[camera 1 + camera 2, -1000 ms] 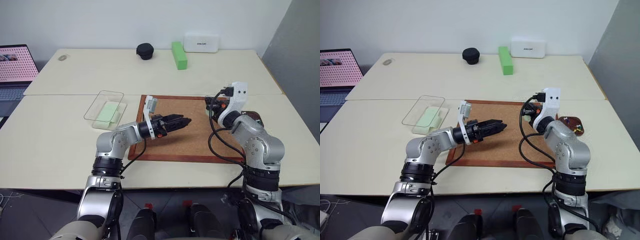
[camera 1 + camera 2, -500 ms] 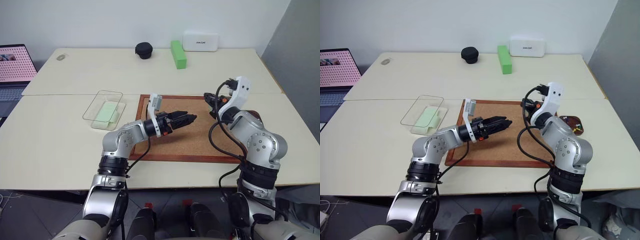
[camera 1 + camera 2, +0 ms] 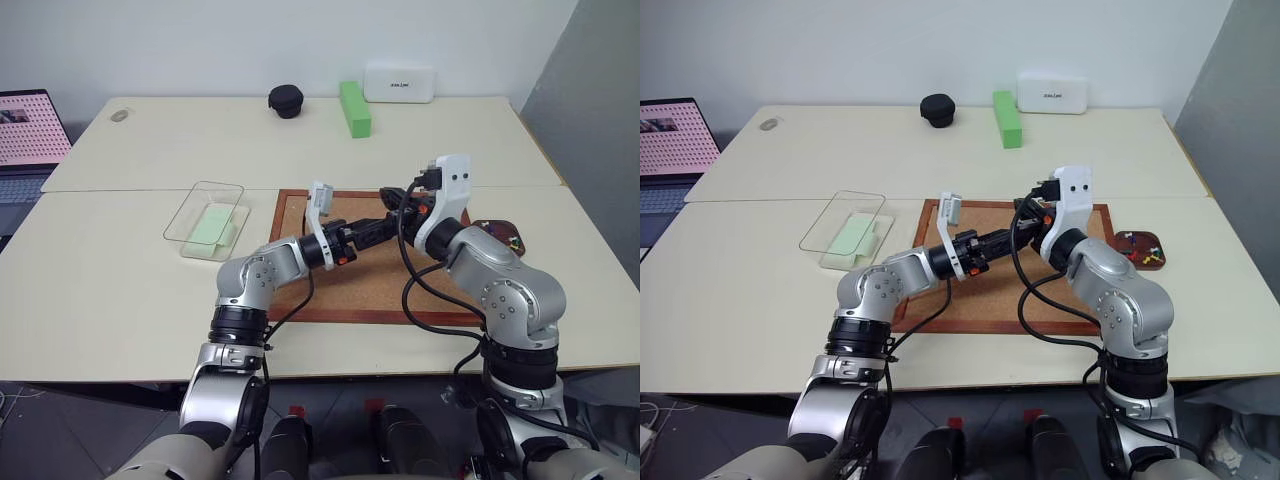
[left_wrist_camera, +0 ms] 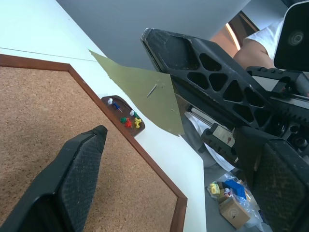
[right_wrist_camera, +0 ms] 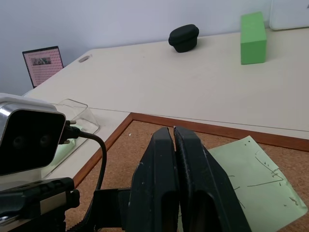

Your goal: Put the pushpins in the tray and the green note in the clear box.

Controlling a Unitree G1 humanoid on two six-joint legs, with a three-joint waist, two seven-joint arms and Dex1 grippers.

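While both arms meet above the corkboard (image 3: 330, 280), green note (image 5: 251, 179): thin pale green slip with faint pen marks.
Right gripper (image 5: 173, 129): fingers pressed together on the note's edge, pointing level toward 10 o'clock.
Left gripper (image 3: 380, 228): jaws spread, reaching toward 3 o'clock, tips near the note.
Tray (image 3: 1124, 243): 3 o'clock of the corkboard, pushpins (image 4: 128, 120) inside.
Clear box (image 3: 195, 205): 9 o'clock, holding another green slip (image 3: 210, 225).

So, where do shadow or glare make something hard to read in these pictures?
Left wrist view: the green note turns its shaded side to the camera and looks dark. Right wrist view: the same note is evenly lit and pale. Eye views: the clear box shows faint highlights along its rim; shadows are soft.
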